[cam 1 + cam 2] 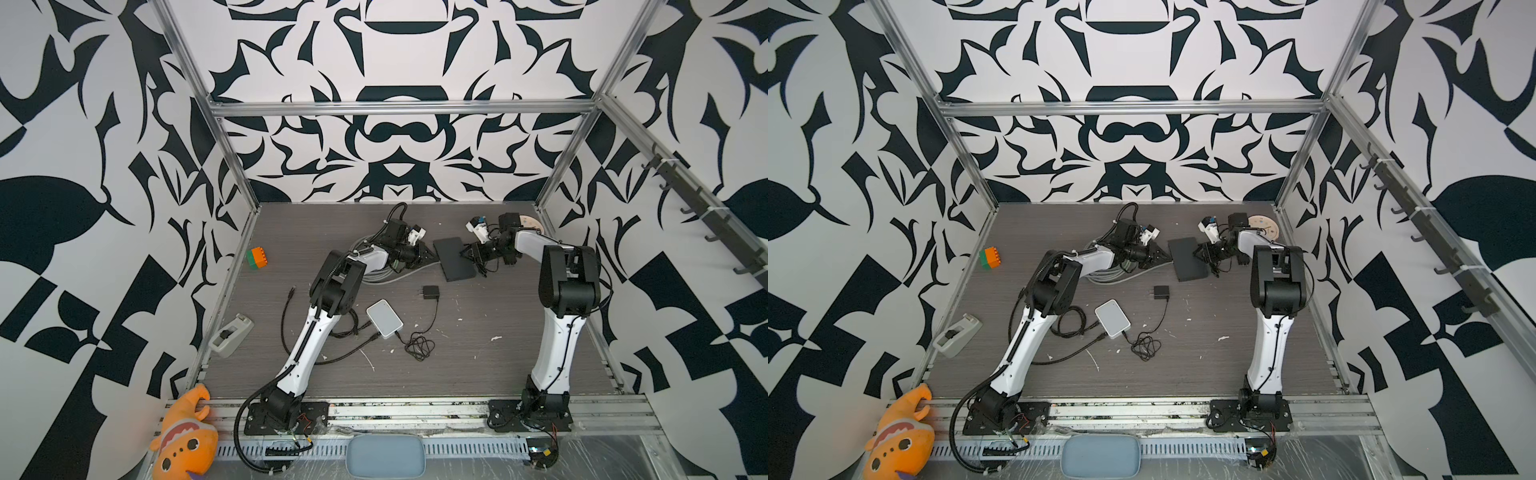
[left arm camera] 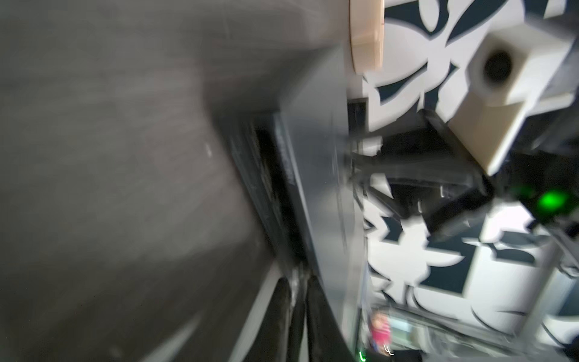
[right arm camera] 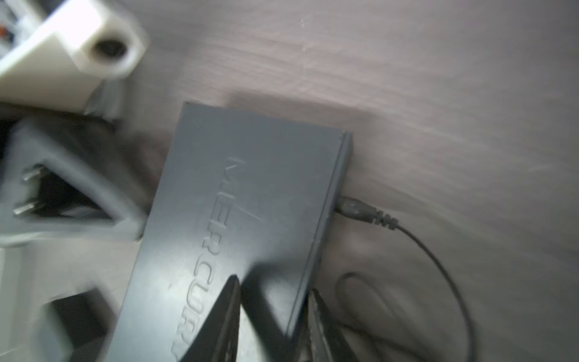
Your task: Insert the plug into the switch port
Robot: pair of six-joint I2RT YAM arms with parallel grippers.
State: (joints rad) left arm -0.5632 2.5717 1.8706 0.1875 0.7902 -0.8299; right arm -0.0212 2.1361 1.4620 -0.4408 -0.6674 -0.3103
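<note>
grey wood-grain table point(image 1: 478, 365), black switch point(image 1: 455, 259) toward the far end.
right gripper point(image 3: 273, 285) pinches its edge; left gripper point(image 1: 428, 258) alongside, too blurred to tell.

Black switch point(image 1: 454, 258), white box point(image 1: 384, 319), orange-green block point(image 1: 257, 258), black-white patterned walls point(image 1: 399, 158).

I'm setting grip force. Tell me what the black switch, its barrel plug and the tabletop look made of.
Switch: matte dark moulded plastic, going by the embossed lettering and soft sheen. Barrel plug: probably rubbery moulded plastic, with a ribbed strain relief. Tabletop: grey wood-grain surface, likely laminate; real wood cannot be ruled out.
</note>
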